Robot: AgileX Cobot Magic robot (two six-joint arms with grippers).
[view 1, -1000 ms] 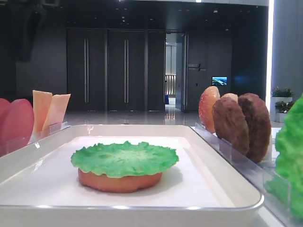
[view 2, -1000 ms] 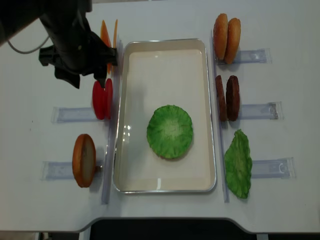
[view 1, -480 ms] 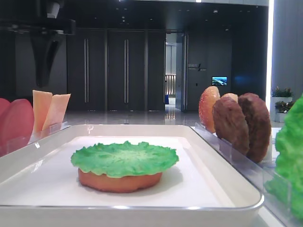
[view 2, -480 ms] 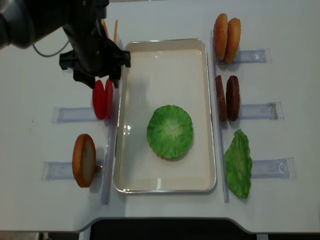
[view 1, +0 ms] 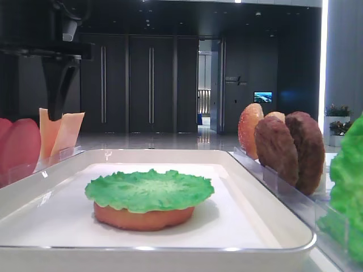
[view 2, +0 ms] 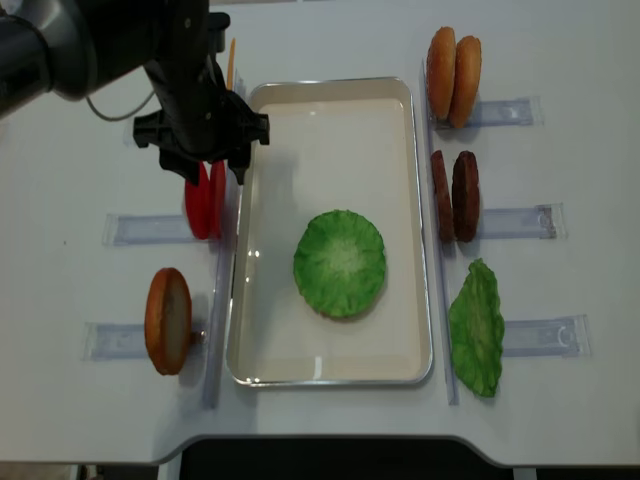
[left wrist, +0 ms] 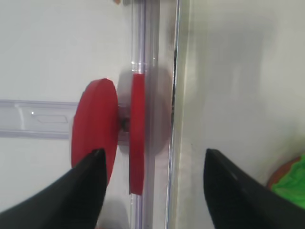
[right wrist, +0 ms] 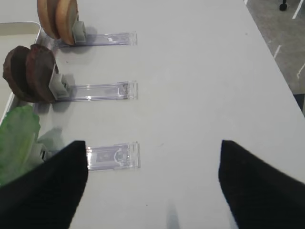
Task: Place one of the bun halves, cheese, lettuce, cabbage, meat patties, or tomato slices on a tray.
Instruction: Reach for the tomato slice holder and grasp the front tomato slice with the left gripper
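1. The white tray (view 2: 331, 110) lies lengthwise in the middle of the white table (view 2: 70, 420), its raised rim glossy.
2. On the tray, right of its middle and toward the near end, a ruffled lettuce leaf (view 2: 339, 262) lies flat on an orange bun half (view 1: 143, 217), covering it from above.
3. The left arm (view 2: 90, 40) reaches in from the far left. The left gripper (view 2: 202, 165) hangs over the tomato slices (view 2: 204, 197), its two dark fingers (left wrist: 71, 191) spread wide on either side of them and holding nothing.
4. The two red tomato slices stand on edge in a clear holder rack (view 2: 150, 229) just left of the tray's left rim; in the left wrist view the one nearer the tray is edge-on, the other is turned a little.
5. Beyond the tomatoes, pale-orange cheese slices (view 1: 58, 131) stand upright by the tray's far left corner.
6. A bun (view 2: 167, 320) stands on edge in the near left rack.
7. On the right side: two bun halves (view 2: 453, 74) at the far end, two dark meat patties (view 2: 454, 196) in the middle, a second lettuce leaf (view 2: 477, 328) nearest.
8. The right gripper (right wrist: 151, 191) is over bare table right of those racks, its fingers wide apart and empty.
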